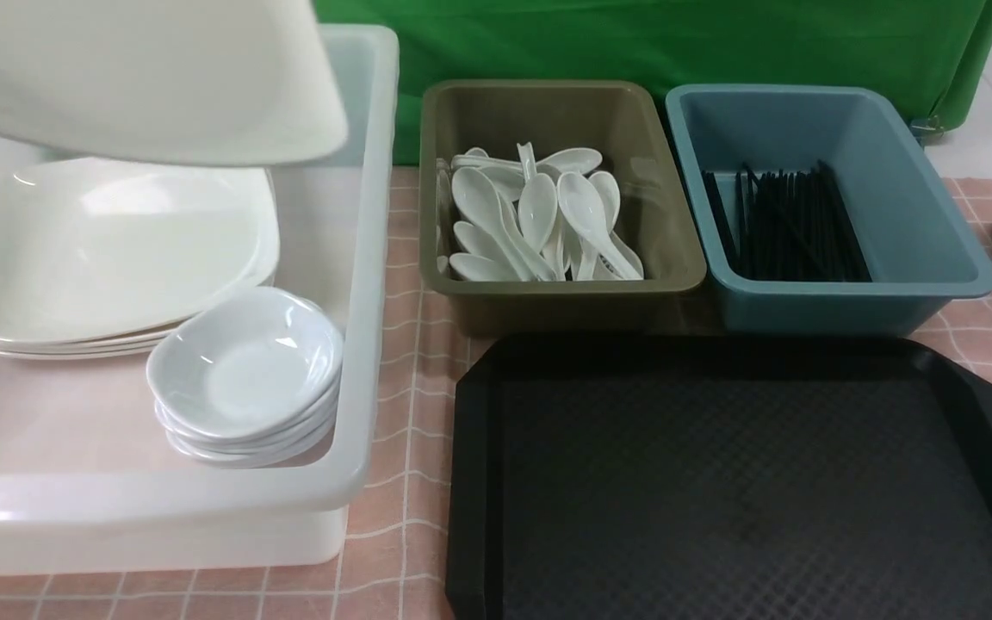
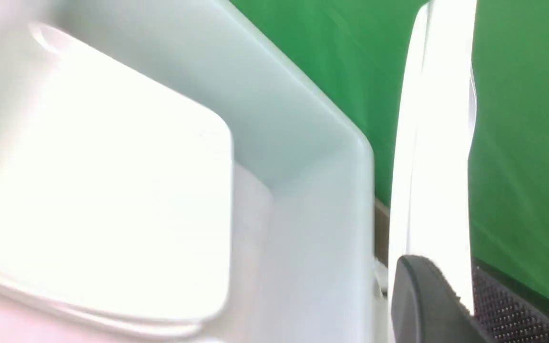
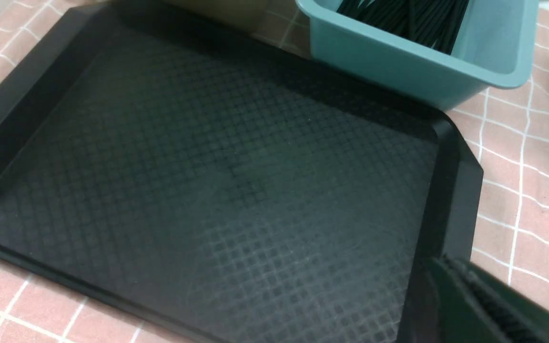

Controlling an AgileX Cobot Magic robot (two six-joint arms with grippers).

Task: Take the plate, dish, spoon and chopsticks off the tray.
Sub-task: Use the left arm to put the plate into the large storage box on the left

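One large white plate (image 1: 143, 82) hangs tilted in the air at about ten o'clock of the scene, above the translucent white bin (image 1: 367, 284). My left gripper (image 2: 465, 305) is clamped on its edge: in my left wrist view the plate's rim stands edge-on between my two dark textured fingers (image 2: 422, 300). Below it, inside the bin, lies a stack of matching plates (image 1: 126, 250), and just beside that stack at its five o'clock sits a stack of small dishes (image 1: 246, 370).

My tray (image 1: 746, 482) lies at five o'clock on the pink checked cloth (image 1: 406, 413), with nothing on its diamond-pattern surface. Past it at twelve o'clock is the olive tub (image 1: 556, 112) holding white spoons (image 1: 539, 224), and at one o'clock the blue tub (image 1: 918, 215) holding black chopsticks (image 1: 784, 228).

My right gripper (image 3: 484, 300) shows only as a dark fingertip over the tray's corner; its fingers are together and hold nothing.
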